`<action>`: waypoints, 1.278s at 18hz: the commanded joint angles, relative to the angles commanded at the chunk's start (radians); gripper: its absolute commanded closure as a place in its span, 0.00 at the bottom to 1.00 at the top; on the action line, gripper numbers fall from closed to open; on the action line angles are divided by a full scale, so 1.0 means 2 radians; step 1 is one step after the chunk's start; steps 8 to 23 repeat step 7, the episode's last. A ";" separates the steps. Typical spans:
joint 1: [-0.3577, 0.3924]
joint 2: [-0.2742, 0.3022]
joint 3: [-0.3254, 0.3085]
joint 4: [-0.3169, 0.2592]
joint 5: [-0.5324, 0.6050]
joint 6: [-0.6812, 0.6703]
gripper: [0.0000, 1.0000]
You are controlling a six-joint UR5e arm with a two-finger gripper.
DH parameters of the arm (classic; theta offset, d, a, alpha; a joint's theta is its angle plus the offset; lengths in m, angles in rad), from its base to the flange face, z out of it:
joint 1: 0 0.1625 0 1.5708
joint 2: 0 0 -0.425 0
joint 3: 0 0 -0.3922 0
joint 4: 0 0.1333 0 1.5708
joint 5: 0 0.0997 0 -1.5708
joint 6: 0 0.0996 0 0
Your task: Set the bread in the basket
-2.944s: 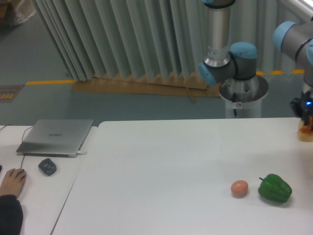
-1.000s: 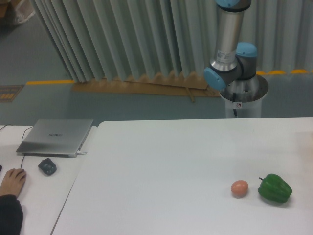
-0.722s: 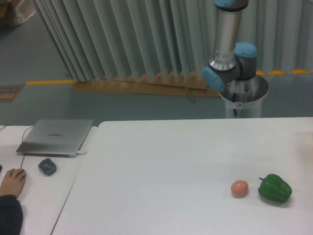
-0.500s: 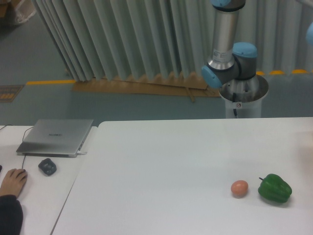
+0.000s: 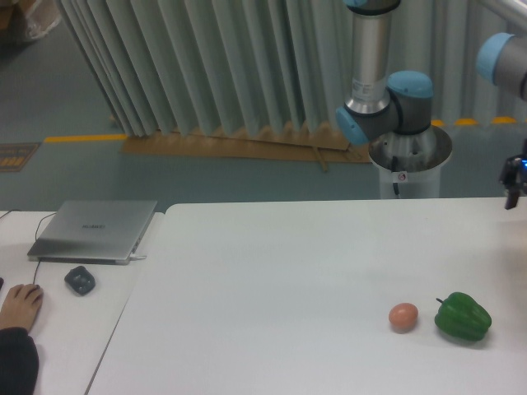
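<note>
Bread does not show anywhere in my camera view, and neither does a basket, so I cannot describe the roll's look or say where it lies. On the white table [image 5: 313,271] I count one round pinkish-tan ball [image 5: 403,317] and one green pepper [image 5: 463,318]; they sit near each other but apart, at the front right, the ball to the left of the pepper. The pepper is glossy and lobed, with a short dark stem at its upper left.

On the neighbouring desk to the left I count one closed grey laptop [image 5: 95,230], one dark mouse [image 5: 80,280] just in front of it, and one human hand [image 5: 20,304] resting flat near the lower left corner, with a dark sleeve below it.

My arm's base [image 5: 409,160] stands behind the table's far edge, right of centre. A blue-capped joint [image 5: 387,105] sits on top of it, and a grey link [image 5: 368,53] rises straight up from there and out of the top of the view. Another blue joint [image 5: 504,62] comes in at the upper right. At the far right edge, above the table's back corner, I see only a dark sliver of the gripper [image 5: 515,177] with a small blue light on it. Most of it is cut off by the edge, so I cannot tell whether the claw is released or clenched, or whether it carries anything.
</note>
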 joint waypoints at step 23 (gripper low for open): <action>-0.007 0.000 0.001 -0.001 0.002 -0.027 0.00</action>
